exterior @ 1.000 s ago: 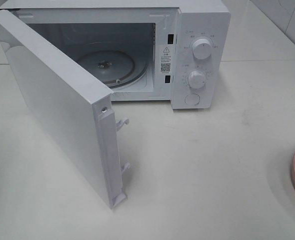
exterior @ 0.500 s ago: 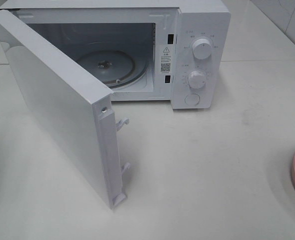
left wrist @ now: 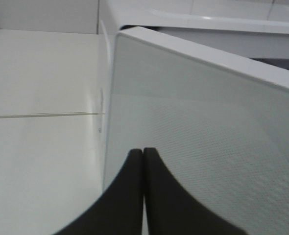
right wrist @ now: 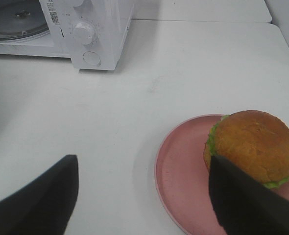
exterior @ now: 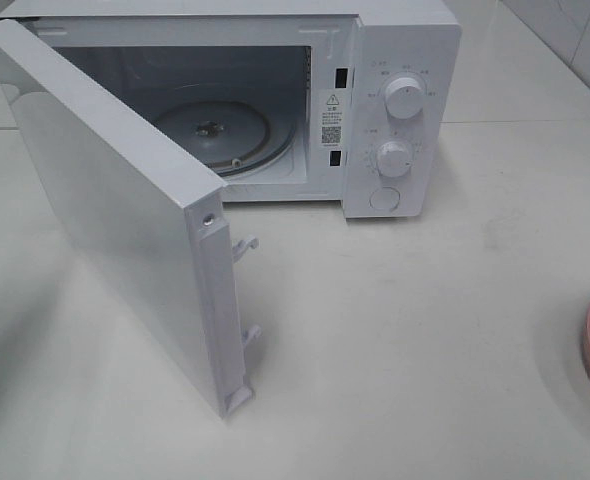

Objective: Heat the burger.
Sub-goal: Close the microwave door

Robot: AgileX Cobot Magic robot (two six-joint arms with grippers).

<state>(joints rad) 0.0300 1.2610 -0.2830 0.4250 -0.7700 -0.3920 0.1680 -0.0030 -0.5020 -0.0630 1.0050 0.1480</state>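
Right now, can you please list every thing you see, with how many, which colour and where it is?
microwave: one, white, back of table.
door: one, white, swung open to the left.
turntable: one, glass, inside microwave.
knobs: two, white, on right panel.
button: one, white, under the knobs.
burger: one, golden-brown bun, on the plate.
plate: one, pink, right table edge.
table: one, white.
left gripper: one, black, shut, near door.
right gripper: one, black, open, over plate.
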